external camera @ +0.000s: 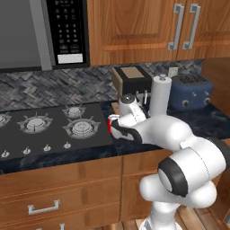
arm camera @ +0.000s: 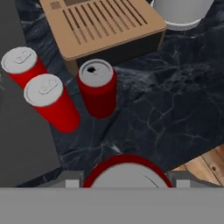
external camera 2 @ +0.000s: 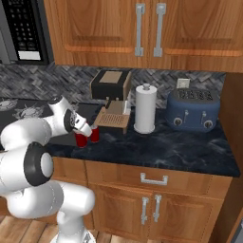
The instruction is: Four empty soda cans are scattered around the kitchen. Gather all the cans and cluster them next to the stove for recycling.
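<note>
In the hand view, three red soda cans stand close together on the dark marble counter: one point(arm camera: 22, 65) at the left, one point(arm camera: 50, 105) in front of it, and one point(arm camera: 97, 87) to their right. They sit beside the black stove's edge point(arm camera: 26, 148). My gripper point(arm camera: 127, 181) is shut on a fourth soda can point(arm camera: 127, 173), whose silvery top and red rim show between the fingers, just above the counter. In the left base view the gripper point(external camera: 117, 128) hangs at the stove's point(external camera: 45, 130) right edge, with red point(external camera: 110, 125) showing beside it. Two red cans point(external camera 2: 95, 135) show under the hand in the right base view.
A coffee machine point(external camera 2: 111, 85) with a slatted wooden tray point(arm camera: 105, 26) stands right behind the cans. A white paper-towel roll point(external camera 2: 144, 108) and a blue toaster point(external camera 2: 192, 110) stand further right. A microwave point(external camera: 67, 31) hangs above the stove. The counter's front edge point(arm camera: 201, 162) is close.
</note>
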